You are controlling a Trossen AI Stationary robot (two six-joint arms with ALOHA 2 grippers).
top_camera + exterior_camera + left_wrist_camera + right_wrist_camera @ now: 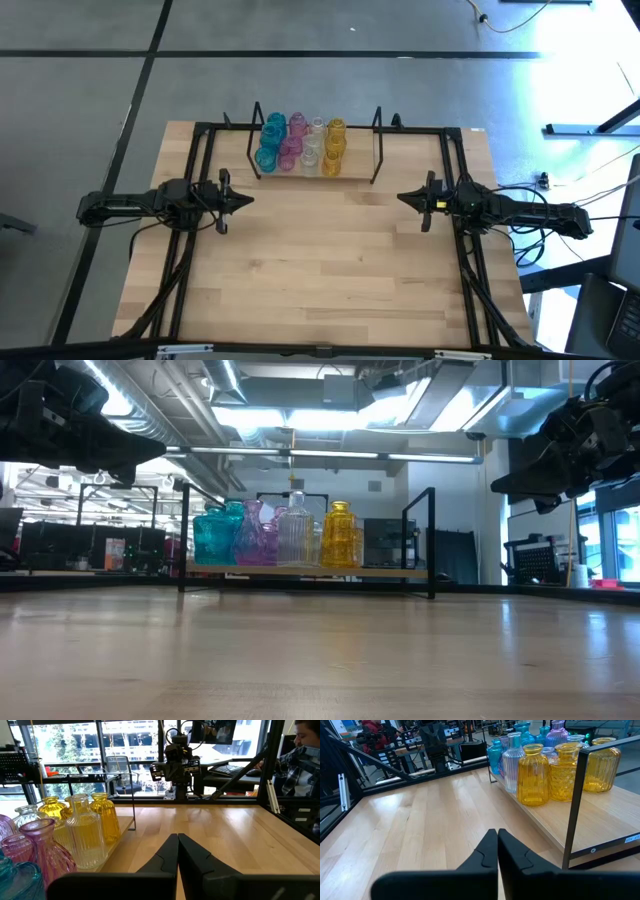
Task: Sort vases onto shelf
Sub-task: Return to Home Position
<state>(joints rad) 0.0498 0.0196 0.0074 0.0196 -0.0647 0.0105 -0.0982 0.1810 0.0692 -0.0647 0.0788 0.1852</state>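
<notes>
Several glass vases stand upright in colour groups on the shelf [350, 172] at the table's far side: teal-blue [270, 142], pink [293, 142], clear [313, 147] and yellow [334, 148]. In the low view they show as teal [216, 534], pink [257, 536], clear [294, 533] and yellow [340, 536]. The shelf's right end is bare plank. My left gripper [250, 200] hovers shut over the table's left side, in front of the shelf. My right gripper [401, 198] hovers shut over the table's right side, facing the left one. Neither touches anything.
Black wire end frames [377, 145] stand at both shelf ends. A black frame [205, 160] runs along the table's far edge and down both sides under the arms. Bare wooden tabletop [325, 260] lies between the arms and toward the near edge. People show beyond the table [305, 745].
</notes>
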